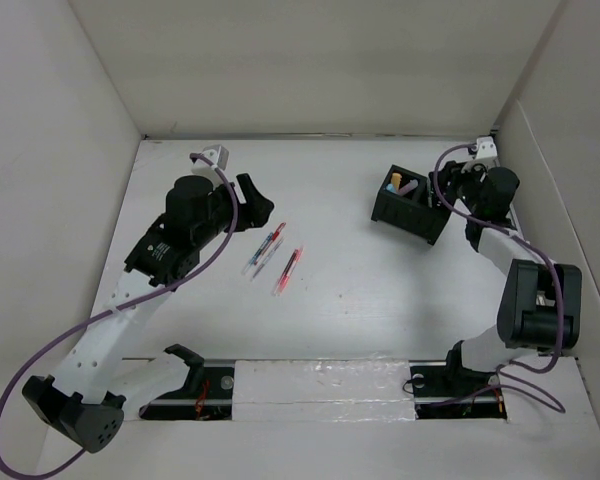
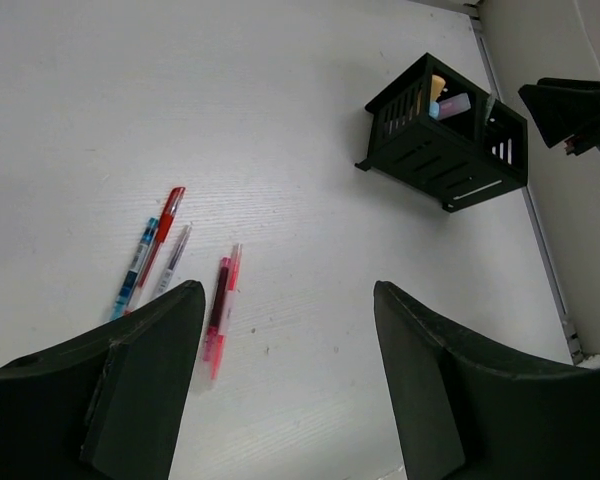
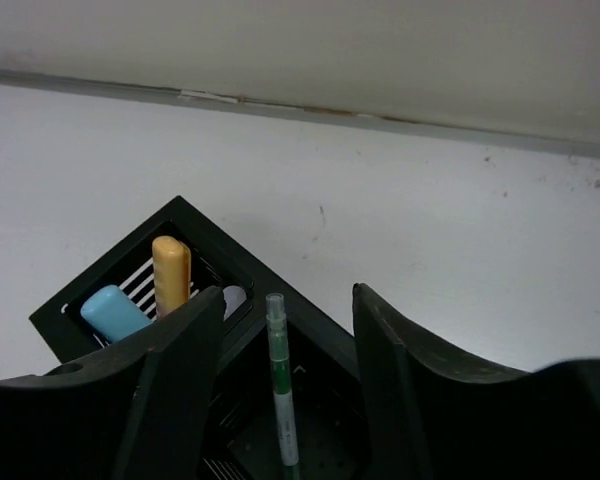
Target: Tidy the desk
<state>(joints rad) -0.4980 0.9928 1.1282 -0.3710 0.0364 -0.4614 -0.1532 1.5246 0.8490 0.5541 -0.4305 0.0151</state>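
Pens [image 1: 288,270] loose on desk [image 1: 360,300] | black box [image 1: 410,212] beside right gripper [image 3: 288,300]

The desk [image 1: 370,300] is a broad, flat, matte white top. It lies level and fills the middle of the overhead view. White walls [image 1: 310,60] close it in on the left, far and right sides. Up close, its surface shows faint grain and a few dark specks.
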